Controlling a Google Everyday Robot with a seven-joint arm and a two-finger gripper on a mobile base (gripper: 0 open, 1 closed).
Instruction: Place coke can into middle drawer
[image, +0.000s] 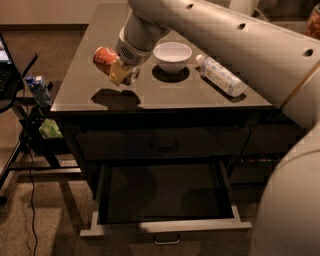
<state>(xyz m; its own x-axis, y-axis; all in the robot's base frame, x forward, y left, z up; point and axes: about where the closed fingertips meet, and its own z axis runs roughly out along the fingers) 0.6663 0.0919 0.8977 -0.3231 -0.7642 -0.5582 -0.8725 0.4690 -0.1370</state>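
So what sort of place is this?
Likely an office or lab corner: a dark drawer cabinet, its middle drawer open, carpet with a cable. The gripper holds the coke can above the cabinet's top.

red-orange coke can (106, 58), tilted nearly on its side, is clamped in the gripper (119, 71) above the tabletop (170, 97); dark-lined middle drawer (196, 226) stands pulled open at 5 o'clock from it.

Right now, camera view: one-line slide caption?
The gripper holds the coke can tilted over the tabletop; middle drawer open below, bowl and bottle nearby.
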